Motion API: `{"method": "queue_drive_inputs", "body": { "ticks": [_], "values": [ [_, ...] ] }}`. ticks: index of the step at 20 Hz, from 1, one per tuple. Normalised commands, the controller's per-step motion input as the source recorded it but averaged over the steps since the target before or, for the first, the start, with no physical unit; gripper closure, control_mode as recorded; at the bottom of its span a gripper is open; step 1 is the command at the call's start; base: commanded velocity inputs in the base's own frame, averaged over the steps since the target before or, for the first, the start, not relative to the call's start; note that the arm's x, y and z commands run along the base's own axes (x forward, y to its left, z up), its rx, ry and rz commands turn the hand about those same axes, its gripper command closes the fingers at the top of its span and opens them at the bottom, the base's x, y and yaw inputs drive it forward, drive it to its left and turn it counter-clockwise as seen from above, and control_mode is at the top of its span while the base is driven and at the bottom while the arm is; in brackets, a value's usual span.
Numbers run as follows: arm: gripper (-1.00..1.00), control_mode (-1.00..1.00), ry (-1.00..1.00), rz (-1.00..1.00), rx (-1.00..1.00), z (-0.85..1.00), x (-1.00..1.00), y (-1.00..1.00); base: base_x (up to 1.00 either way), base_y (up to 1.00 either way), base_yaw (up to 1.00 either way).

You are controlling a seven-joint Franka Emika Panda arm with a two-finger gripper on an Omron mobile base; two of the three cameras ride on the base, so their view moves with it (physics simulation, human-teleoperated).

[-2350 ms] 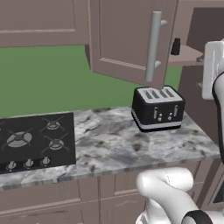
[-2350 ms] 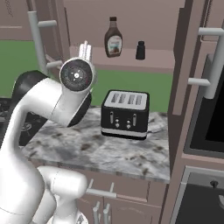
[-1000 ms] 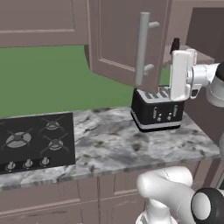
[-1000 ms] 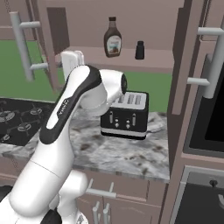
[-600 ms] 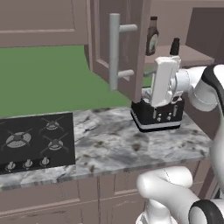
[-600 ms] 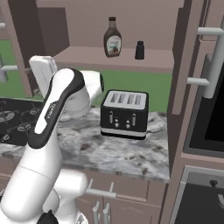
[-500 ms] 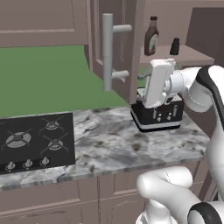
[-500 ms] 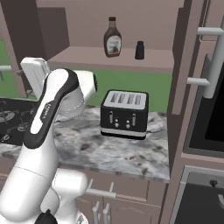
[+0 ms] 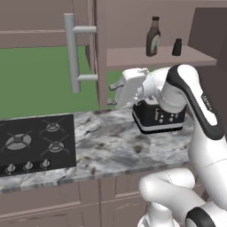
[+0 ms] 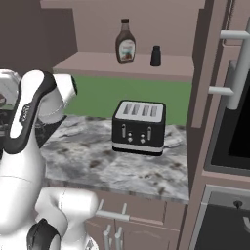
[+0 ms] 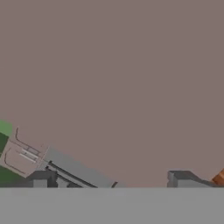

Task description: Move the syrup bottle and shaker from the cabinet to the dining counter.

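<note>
One syrup bottle is standing upright on the shelf of the open cabinet, in the upper right of the left base view, its long axis running straight up and down with the dark cap on top and the pale label facing the camera. One small black shaker is standing just beside it, to its right in the frame, also upright, narrower end up, and apart from the bottle. In the right base view the same two are sitting at the upper middle, the bottle left of the shaker.

The cabinet door is swinging wide, seen almost edge-on, with its one long grey bar handle running vertically in the upper left.

The gripper is hanging in the middle of the left base view, just right of the door's edge and well below the shelf, fingers spread wide and holding nothing. In the hand view its two fingertips are sitting far apart.

One black four-slot toaster is resting on the marbled counter, with one stove at lower left.
</note>
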Motion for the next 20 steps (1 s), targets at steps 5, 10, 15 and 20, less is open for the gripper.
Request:
{"method": "queue_drive_inputs", "body": {
  "ticks": [5, 10, 15, 20],
  "values": [
    [-1.00, -1.00, -0.13, 0.04, 0.00, 0.00, 0.08, 0.46, 0.00, 0.00, 0.00],
    [-1.00, -1.00, 0.00, -0.01, 0.00, 0.00, 0.01, -0.22, 0.00, 0.00, 0.00],
    [-1.00, -1.00, -0.07, -0.14, 0.00, 0.00, -0.01, -0.50, 0.00, 0.00, 0.00],
    [-1.00, -1.00, -0.12, -0.19, 0.00, 0.00, 0.00, -0.28, 0.00, 0.00, 0.00]
  ]
}}
